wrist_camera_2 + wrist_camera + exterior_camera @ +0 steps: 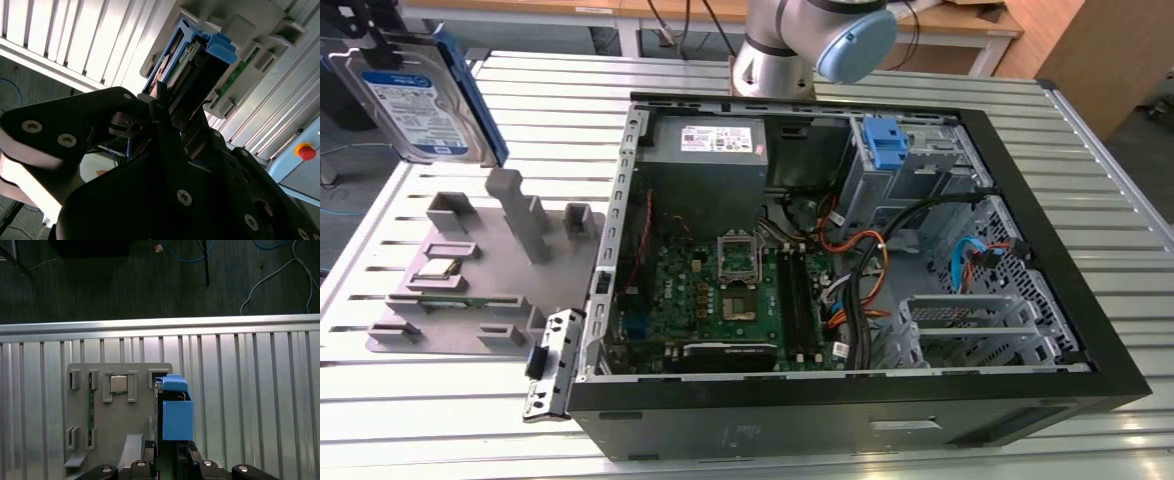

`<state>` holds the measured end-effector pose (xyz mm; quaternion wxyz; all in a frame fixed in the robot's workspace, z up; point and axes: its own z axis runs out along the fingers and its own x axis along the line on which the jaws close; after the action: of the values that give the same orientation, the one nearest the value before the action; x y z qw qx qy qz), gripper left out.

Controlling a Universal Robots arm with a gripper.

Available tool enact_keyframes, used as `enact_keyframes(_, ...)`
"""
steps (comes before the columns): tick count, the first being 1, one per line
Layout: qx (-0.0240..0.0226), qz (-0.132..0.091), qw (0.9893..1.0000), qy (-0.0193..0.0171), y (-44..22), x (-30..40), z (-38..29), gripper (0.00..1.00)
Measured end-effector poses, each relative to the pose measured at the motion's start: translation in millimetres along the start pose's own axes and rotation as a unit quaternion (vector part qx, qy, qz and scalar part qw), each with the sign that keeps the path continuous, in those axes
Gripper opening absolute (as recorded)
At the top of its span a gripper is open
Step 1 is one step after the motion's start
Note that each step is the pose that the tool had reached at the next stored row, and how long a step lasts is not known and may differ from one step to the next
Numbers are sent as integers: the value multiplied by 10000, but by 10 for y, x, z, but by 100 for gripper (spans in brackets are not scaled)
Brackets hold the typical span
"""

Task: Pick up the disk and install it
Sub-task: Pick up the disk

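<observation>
The disk (420,100), silver with a blue-and-white label and blue side rails, hangs upright in the air at the exterior view's far left, above the grey holder (467,270). My gripper (376,42) is shut on its upper end. In the second wrist view the black fingers (162,107) clamp the disk (187,65) by its narrow end. In the first wrist view the disk (176,412) is seen edge-on, showing its blue rail above the gripper (172,452) and beside the holder (120,425).
The open computer case (1067,300) lies on the slatted metal table (440,420), to the exterior view's right of the holder. Inside it are a power-supply box (707,140), a motherboard (734,300) and a drive bay with a blue bracket (887,140). The holder carries a processor chip (438,268) and a memory stick (440,303).
</observation>
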<state>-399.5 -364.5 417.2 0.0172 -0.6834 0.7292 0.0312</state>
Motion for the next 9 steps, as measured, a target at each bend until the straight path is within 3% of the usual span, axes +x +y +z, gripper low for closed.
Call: enact_keyframes(9,0,0,10000,-8,4,-11,-159,35)
